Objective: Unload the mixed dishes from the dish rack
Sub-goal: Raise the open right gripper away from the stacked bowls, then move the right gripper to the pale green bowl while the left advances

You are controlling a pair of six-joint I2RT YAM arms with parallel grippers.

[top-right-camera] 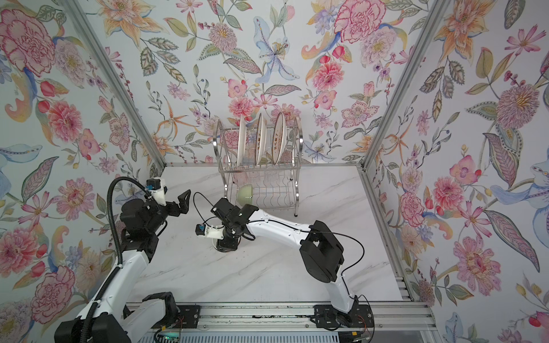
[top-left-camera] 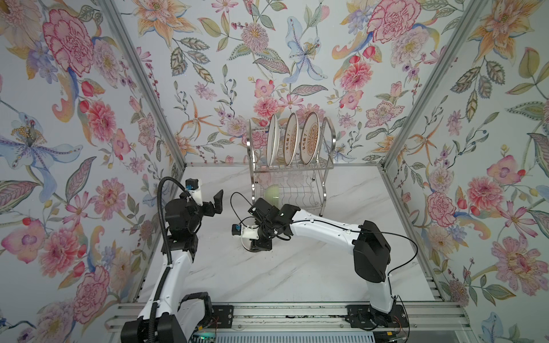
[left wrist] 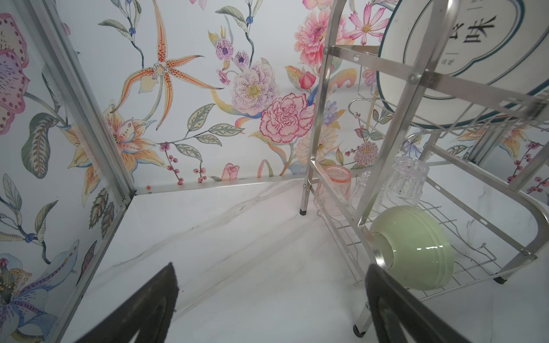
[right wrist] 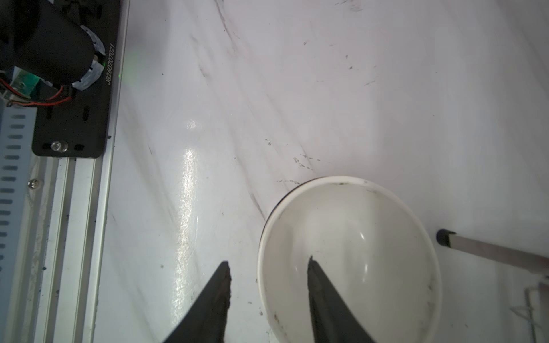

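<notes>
My right gripper (right wrist: pixel 267 262) is parted astride the rim of a bowl (right wrist: pixel 350 237) that is white inside. One finger is within it and one outside, with a gap showing at the outer one, so it grips nothing. The bowl sits upright on the table (right wrist: pixel 297 89), just in front of the dish rack (top-left-camera: pixel 297 170), near a leg. My left gripper (left wrist: pixel 270 267) hangs spread wide and empty, left of the rack. A green bowl (left wrist: pixel 416 246) lies on its side in the rack's lower tier, with a pink cup (left wrist: pixel 335 184) and a clear cup (left wrist: pixel 408 178) behind it. Three plates (top-left-camera: pixel 289 139) stand on edge in the upper tier.
</notes>
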